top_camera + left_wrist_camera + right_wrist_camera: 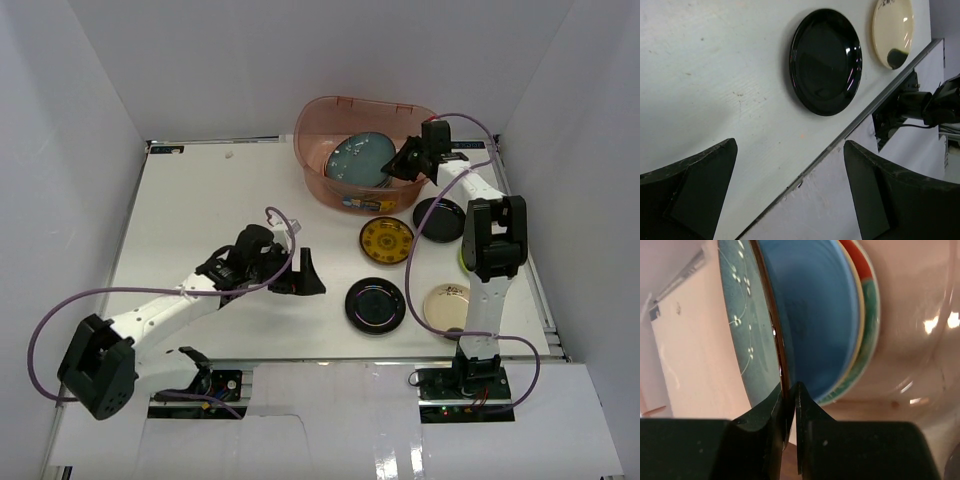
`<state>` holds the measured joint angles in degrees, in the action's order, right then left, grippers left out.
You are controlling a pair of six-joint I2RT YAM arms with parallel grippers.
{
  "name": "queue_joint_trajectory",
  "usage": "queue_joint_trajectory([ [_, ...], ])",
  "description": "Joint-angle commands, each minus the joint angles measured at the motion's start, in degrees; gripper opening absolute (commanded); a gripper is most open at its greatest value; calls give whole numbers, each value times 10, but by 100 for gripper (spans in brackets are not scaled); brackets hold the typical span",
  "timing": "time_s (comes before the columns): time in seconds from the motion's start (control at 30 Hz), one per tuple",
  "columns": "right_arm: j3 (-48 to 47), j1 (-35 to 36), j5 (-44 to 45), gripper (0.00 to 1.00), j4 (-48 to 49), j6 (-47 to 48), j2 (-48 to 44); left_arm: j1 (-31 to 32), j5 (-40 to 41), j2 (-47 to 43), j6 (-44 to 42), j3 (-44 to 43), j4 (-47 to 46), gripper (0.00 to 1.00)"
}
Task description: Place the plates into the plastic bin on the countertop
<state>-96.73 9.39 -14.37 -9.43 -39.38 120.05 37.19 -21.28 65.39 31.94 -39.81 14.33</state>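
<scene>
The reddish plastic bin (322, 178) stands at the back of the white countertop (200, 220). My right gripper (392, 166) reaches into it, shut on the rim of a dark teal plate (742, 325) held on edge. Behind that plate lean a light blue plate (815, 315), a yellow-orange one (856, 335) and a red floral one (869, 295). My left gripper (312, 273) hovers open and holds nothing, just left of a glossy black plate (375, 304). A yellow-black patterned plate (387, 241), a second black plate (438, 219) and a cream plate (447, 306) lie flat on the countertop.
A lime green edge (461, 256) peeks out behind the right arm's forearm. In the left wrist view the black plate (825, 61) and cream plate (892, 30) lie near the countertop's front rail (840, 142). White walls close in the sides and back.
</scene>
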Motion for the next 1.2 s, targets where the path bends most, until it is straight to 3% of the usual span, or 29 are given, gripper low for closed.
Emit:
queue_joint_trajectory([
  [0.0,-60,2,-44,10,48,7,-27,24,-56,35,16,8,-37,98],
  [0.07,-72,3,-45,17,16,21,-18,36,-58,69,22,8,-49,98],
  [0.1,-79,4,-37,33,2,29,-11,48,-59,79,24,7,-54,98],
  [0.17,-99,7,-21,51,-25,56,-8,60,-56,97,29,4,-63,98],
  [0.2,-106,8,-1,65,-50,65,-9,73,-53,112,36,4,-73,98],
  [0.27,-130,11,22,76,-76,95,-10,83,-42,125,43,-1,-87,98],
  [0.3,-138,12,48,88,-88,107,-12,95,-37,132,46,-4,-91,98],
  [0.4,-166,17,101,98,-132,150,-22,111,-16,160,58,-11,-108,97],
  [0.53,-121,18,119,98,-125,178,-74,124,8,198,71,-21,-129,94],
  [0.63,-19,20,119,92,-81,186,-160,126,12,238,80,-30,-137,90],
  [0.73,150,21,115,68,-20,172,-286,130,11,258,86,-43,-139,88],
  [0.77,198,20,111,50,23,164,-354,133,14,269,88,-47,-153,85],
  [0.8,294,21,109,40,45,156,-385,134,18,274,88,-52,-156,84],
  [0.87,382,20,115,19,85,129,-470,138,21,290,88,-63,-159,81],
  [0.9,460,20,110,18,98,120,-493,139,22,295,88,-66,-161,79],
  [1.0,552,20,100,19,131,88,-555,141,24,317,88,-75,-164,73],
  [1.03,598,20,95,23,136,81,-566,141,26,323,88,-76,-165,71],
  [1.07,616,20,91,38,141,68,-577,141,28,329,87,-76,-171,70],
  [1.17,661,15,68,65,171,44,-571,141,37,351,84,-80,-173,51],
])
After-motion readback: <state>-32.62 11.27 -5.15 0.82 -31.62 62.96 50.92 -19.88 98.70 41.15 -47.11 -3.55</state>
